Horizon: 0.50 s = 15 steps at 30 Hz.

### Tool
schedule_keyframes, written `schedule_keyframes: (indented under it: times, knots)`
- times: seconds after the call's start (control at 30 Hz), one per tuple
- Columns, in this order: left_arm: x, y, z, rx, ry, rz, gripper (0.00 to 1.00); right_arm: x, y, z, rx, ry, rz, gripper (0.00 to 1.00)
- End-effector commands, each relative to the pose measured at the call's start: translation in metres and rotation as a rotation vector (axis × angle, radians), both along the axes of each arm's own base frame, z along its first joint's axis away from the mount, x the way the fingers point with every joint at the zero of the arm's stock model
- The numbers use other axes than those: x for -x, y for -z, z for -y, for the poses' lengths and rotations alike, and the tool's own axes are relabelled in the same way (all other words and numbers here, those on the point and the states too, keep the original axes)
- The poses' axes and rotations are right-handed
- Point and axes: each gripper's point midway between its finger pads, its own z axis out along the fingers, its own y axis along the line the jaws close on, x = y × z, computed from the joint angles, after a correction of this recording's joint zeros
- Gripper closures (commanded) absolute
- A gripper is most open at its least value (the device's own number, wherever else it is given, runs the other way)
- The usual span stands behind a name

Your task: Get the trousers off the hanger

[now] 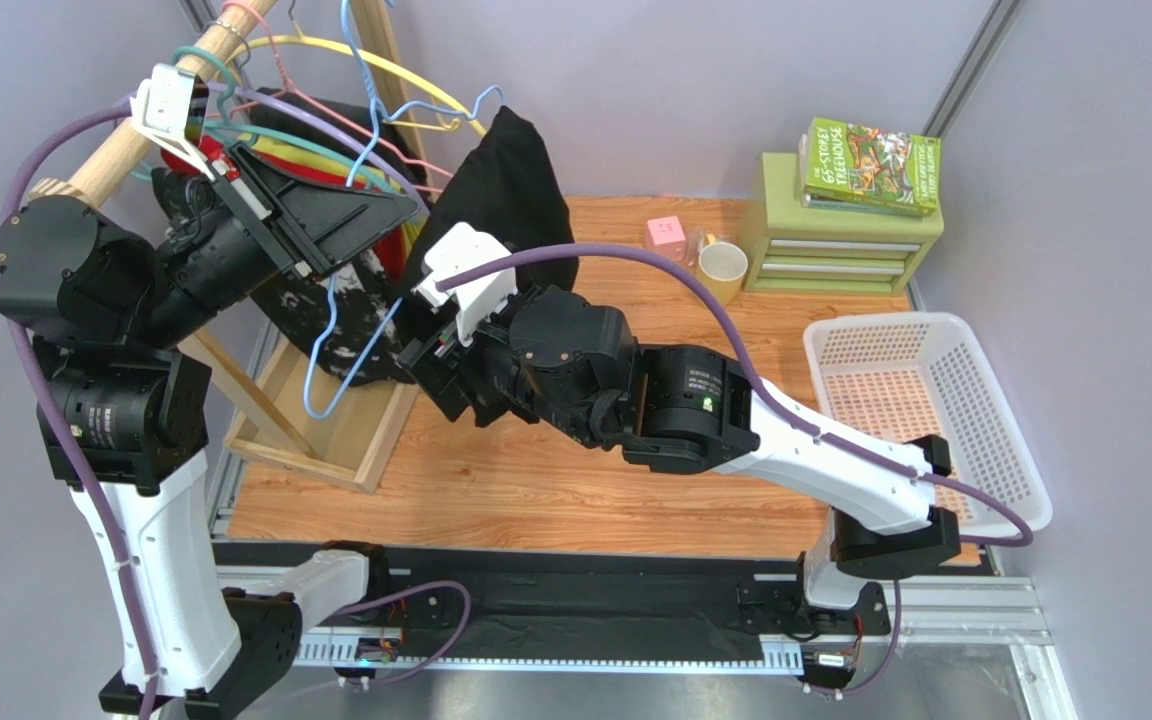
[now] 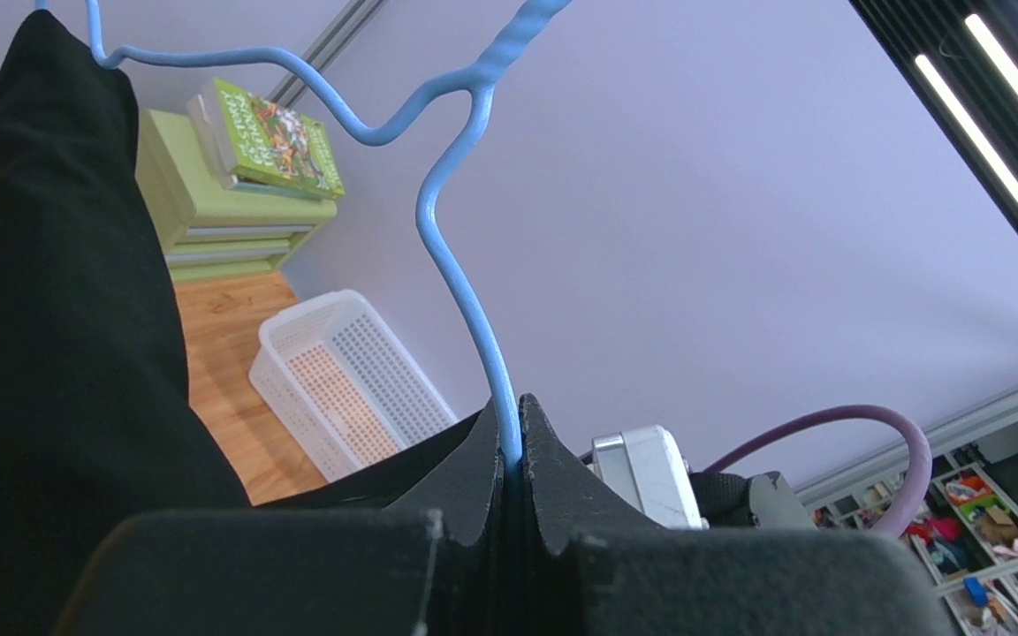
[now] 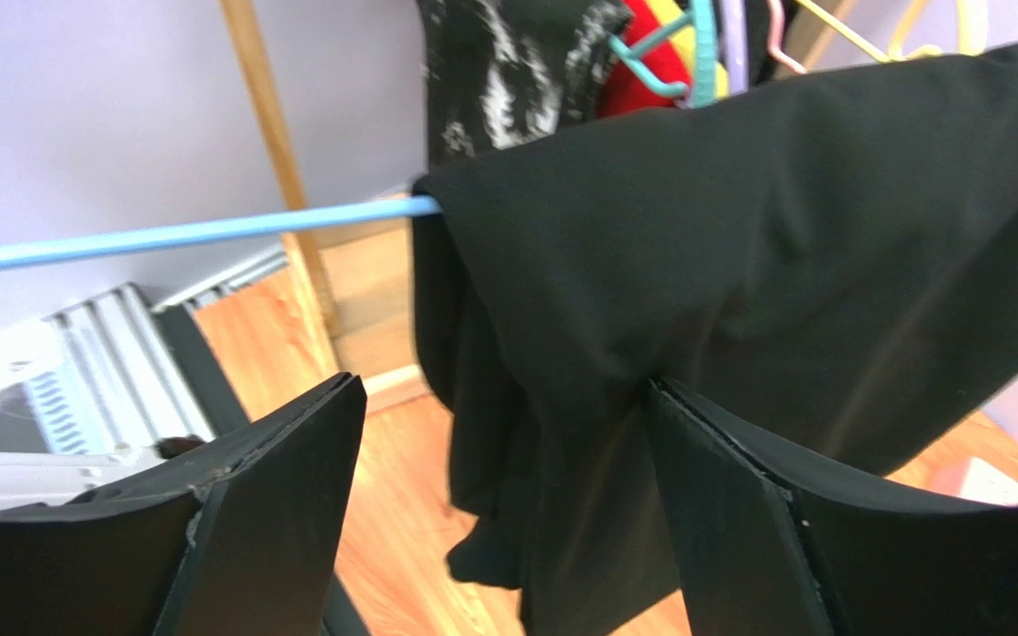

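Observation:
The black trousers [image 1: 500, 188] hang draped over the light-blue hanger [image 2: 455, 225], above the table's back left. My left gripper [image 2: 514, 451] is shut on the hanger's wire below its bends; from above that gripper [image 1: 394, 225] sits just left of the cloth. In the left wrist view the trousers [image 2: 50, 331] fill the left side. My right gripper [image 3: 501, 451] is open, level with the hanging folds of the trousers [image 3: 767, 225]. The cloth touches the right finger [image 3: 727, 490]. The hanger's bar [image 3: 183, 236] runs left out of the fabric. From above, the right gripper [image 1: 432, 353] is in front of the trousers.
A wooden rack [image 1: 312, 435] at the left carries several other hangers, a black garment with white splotches [image 3: 514, 66] and a red garment [image 3: 634, 53]. A white basket [image 1: 928, 405] stands at the right. A green drawer unit [image 1: 838, 225] with a book [image 1: 871, 162] and a cup [image 1: 722, 264] are at the back.

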Motion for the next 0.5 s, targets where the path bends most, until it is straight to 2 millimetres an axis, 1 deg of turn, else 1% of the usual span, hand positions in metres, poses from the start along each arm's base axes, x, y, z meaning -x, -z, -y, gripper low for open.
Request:
schedule_keyframes:
  times: [0.0,0.03,0.1,0.13,0.17,0.23,0.27,0.3,0.43,0.47]
  knots:
    - [0.025,-0.04,-0.003,0.004,-0.014,0.225,1.0,-0.018,-0.013,0.028,0.031,0.09,0.07,0.2]
    - [0.025,-0.04,-0.003,0.003,-0.01,0.227,1.0,-0.018,-0.007,0.029,0.048,0.087,0.069,0.2]
    - [0.026,-0.041,-0.003,0.006,-0.009,0.226,1.0,-0.016,-0.002,0.03,0.056,0.071,0.071,0.21]
    - [0.025,-0.041,-0.003,0.005,-0.009,0.227,1.0,-0.015,-0.004,0.035,0.049,0.07,0.073,0.21]
    - [0.026,-0.042,-0.003,0.005,-0.008,0.229,1.0,-0.015,0.008,0.033,0.075,0.068,0.069,0.22]
    - [0.026,-0.043,-0.003,0.007,-0.009,0.231,1.0,-0.017,0.015,0.037,0.083,0.083,0.063,0.21]
    - [0.026,-0.042,-0.003,0.007,-0.01,0.229,1.0,-0.018,0.025,0.034,0.097,0.087,0.059,0.21]
    - [0.026,-0.043,-0.003,0.007,-0.01,0.231,1.0,-0.019,0.028,0.033,0.097,0.092,0.058,0.21]
    - [0.026,-0.042,-0.002,0.005,-0.006,0.226,1.0,-0.018,0.031,0.019,0.078,0.076,0.051,0.2]
    - [0.026,-0.042,-0.002,0.005,-0.006,0.228,1.0,-0.02,0.032,0.015,0.074,0.078,0.046,0.19]
